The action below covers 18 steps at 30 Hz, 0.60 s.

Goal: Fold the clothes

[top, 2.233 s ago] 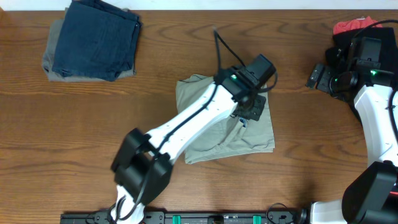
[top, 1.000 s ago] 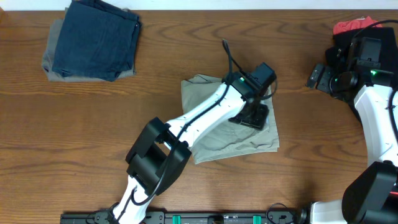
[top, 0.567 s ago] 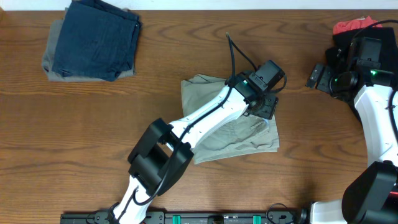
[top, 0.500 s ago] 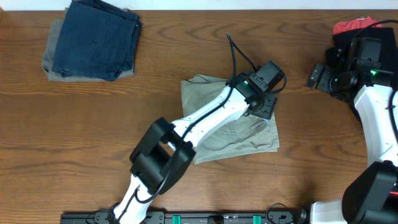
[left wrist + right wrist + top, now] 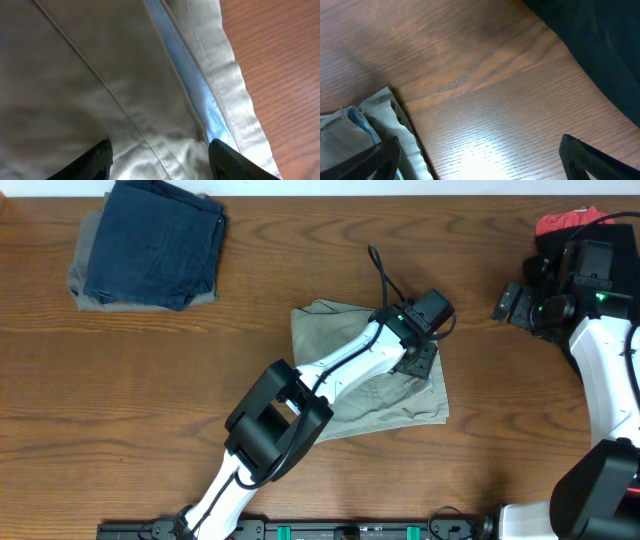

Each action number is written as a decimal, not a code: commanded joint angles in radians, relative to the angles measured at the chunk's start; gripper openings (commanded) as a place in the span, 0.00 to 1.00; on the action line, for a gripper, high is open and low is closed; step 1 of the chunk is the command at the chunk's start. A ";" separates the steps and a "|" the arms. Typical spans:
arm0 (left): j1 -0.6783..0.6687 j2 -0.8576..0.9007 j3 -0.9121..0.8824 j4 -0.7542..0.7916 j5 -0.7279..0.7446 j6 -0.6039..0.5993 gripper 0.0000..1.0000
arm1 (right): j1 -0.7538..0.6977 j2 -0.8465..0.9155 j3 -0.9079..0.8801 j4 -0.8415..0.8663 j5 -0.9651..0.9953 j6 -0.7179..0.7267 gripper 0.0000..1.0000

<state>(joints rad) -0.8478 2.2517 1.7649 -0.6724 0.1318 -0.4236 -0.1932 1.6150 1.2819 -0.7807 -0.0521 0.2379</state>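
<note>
The khaki-beige shorts (image 5: 350,395), one of the clothes, lie folded in a rough square at the table's middle. My left gripper (image 5: 417,360) is low over their right edge. In the left wrist view its two black fingers (image 5: 95,161) stand apart over rumpled khaki cloth (image 5: 100,75) with a pale blue strip (image 5: 200,95); the gripper (image 5: 160,152) is open and grips nothing. My right gripper (image 5: 510,302) is off at the right, wide open (image 5: 479,150) over bare wood, with the shorts' edge (image 5: 380,120) at the left of its view.
A folded dark blue denim piece (image 5: 155,240) lies on a grey one (image 5: 88,280) at the back left. A coral-red piece (image 5: 560,222) shows behind the right arm (image 5: 600,350). A dark blurred shape (image 5: 600,40) fills the right wrist view's upper right.
The shorts slid a little right before one second ago and have stayed put since. My left gripper has shifted slightly toward their right edge, its elbow swinging right. The right arm is unchanged.
</note>
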 commanded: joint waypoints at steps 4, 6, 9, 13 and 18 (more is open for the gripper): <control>-0.042 -0.002 -0.001 -0.047 0.041 -0.024 0.44 | -0.003 0.002 0.014 0.002 0.003 0.012 0.99; -0.058 -0.002 -0.001 -0.063 0.042 -0.024 0.34 | -0.003 0.002 0.014 0.002 0.003 0.012 0.99; -0.081 -0.002 -0.003 -0.076 0.043 -0.024 0.21 | -0.003 0.002 0.014 0.002 0.003 0.012 0.99; -0.115 -0.002 -0.024 -0.078 0.044 -0.024 0.09 | -0.003 0.002 0.014 0.002 0.003 0.012 0.99; -0.151 -0.002 -0.054 -0.084 0.049 -0.027 0.06 | -0.003 0.002 0.014 0.002 0.003 0.012 0.99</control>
<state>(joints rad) -0.9791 2.2517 1.7325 -0.7433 0.1585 -0.4480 -0.1932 1.6150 1.2819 -0.7807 -0.0521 0.2379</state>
